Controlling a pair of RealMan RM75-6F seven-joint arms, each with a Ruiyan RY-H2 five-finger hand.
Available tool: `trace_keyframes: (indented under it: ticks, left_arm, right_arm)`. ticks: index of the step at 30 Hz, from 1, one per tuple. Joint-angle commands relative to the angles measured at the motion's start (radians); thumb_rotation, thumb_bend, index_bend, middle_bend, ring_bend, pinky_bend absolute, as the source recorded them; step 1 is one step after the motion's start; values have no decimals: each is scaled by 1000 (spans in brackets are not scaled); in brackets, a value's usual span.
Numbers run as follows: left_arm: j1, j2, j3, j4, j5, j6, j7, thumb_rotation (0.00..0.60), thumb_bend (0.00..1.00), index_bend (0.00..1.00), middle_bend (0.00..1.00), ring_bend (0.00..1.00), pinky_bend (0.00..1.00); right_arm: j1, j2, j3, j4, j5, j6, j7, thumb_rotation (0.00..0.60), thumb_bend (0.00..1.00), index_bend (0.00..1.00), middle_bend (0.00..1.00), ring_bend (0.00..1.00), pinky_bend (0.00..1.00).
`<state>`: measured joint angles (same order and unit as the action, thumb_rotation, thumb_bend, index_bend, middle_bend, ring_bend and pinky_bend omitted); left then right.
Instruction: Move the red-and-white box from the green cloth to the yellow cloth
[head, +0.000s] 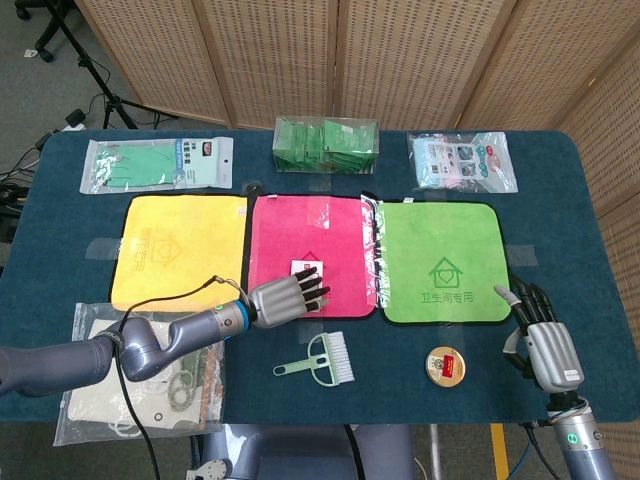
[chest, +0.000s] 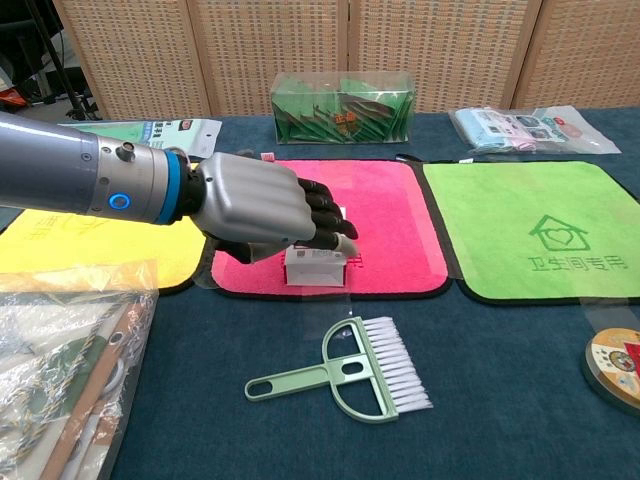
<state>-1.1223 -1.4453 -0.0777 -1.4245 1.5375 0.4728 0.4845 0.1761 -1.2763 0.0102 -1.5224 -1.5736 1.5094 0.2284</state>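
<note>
The red-and-white box (head: 303, 267) (chest: 316, 266) lies on the pink cloth (head: 312, 225) (chest: 395, 215), between the yellow cloth (head: 178, 250) (chest: 90, 235) and the green cloth (head: 440, 263) (chest: 540, 230). My left hand (head: 285, 298) (chest: 258, 205) covers most of the box. Its fingers curl over the top to the right edge and the thumb sits at the left side, not yet gripping it, while it stays on the cloth. My right hand (head: 540, 340) hangs open at the table's front right, off the green cloth's corner.
A green hand brush (head: 322, 360) (chest: 365, 370) lies just in front of the pink cloth. A round tin (head: 444, 365) (chest: 615, 365) sits front right, a clear plastic bag (head: 150, 380) front left. Packets and a clear box (head: 326, 143) line the back edge.
</note>
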Motion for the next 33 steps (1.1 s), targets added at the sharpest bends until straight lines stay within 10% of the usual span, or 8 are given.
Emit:
trace_keyframes:
  ticks: [1,33]
  left_arm:
    - [9,16,17,-5,-5,10,1,600,1000,0,0,0,0]
    - [125,230,153,-35,-109,75,64,600,1000,0,0,0,0]
  right_arm:
    - [-1,-1,1,-3,-2,-1,-3,600,1000,122,11,0,0]
    - [-12,-8,5,-21,-28,-14,-33,600,1000,122,11,0,0]
